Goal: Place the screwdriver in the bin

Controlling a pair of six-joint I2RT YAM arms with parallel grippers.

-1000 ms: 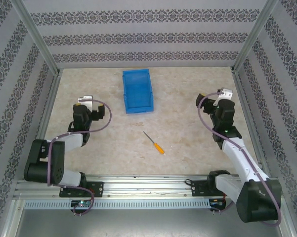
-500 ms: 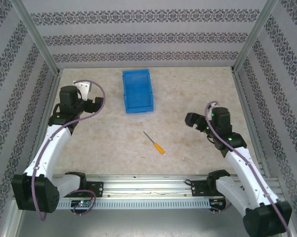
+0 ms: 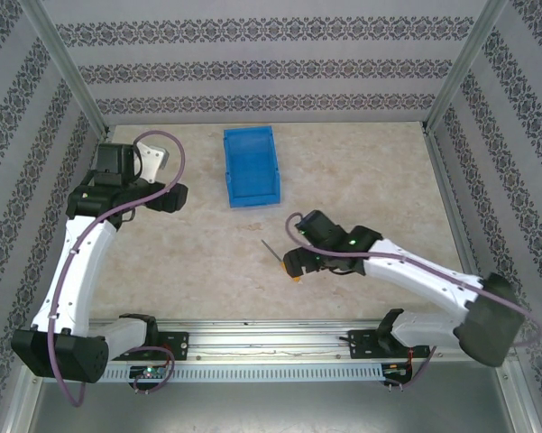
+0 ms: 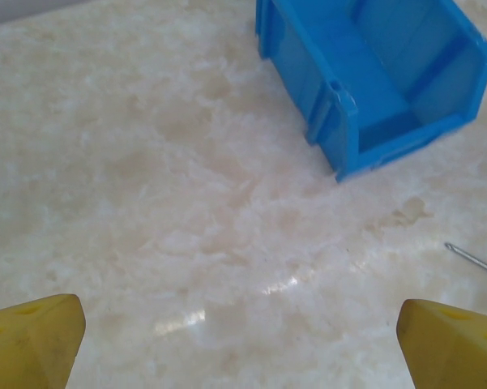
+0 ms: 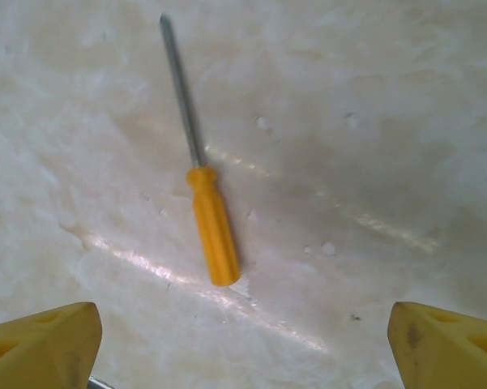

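The screwdriver (image 5: 213,233) lies flat on the marbled table, its orange-yellow handle toward me and its thin grey shaft pointing away. My right gripper (image 5: 243,356) hovers open just above it, with the handle's end lying ahead of the wide gap between the yellow fingertips (image 5: 40,344). From above, the right gripper (image 3: 296,260) covers most of the handle and the shaft (image 3: 270,250) sticks out to the left. The blue bin (image 3: 252,200) stands empty at the back centre. My left gripper (image 3: 167,197) is open left of the bin (image 4: 308,73), holding nothing.
Patterned walls with aluminium posts (image 3: 68,68) enclose the table on three sides. The mounting rail (image 3: 261,338) runs along the near edge. The tip of the screwdriver's shaft (image 4: 474,259) shows at the right edge of the left wrist view.
My right arm has swung left and reached down over the screwdriver. My left arm has stretched up and shifted slightly toward the back left.
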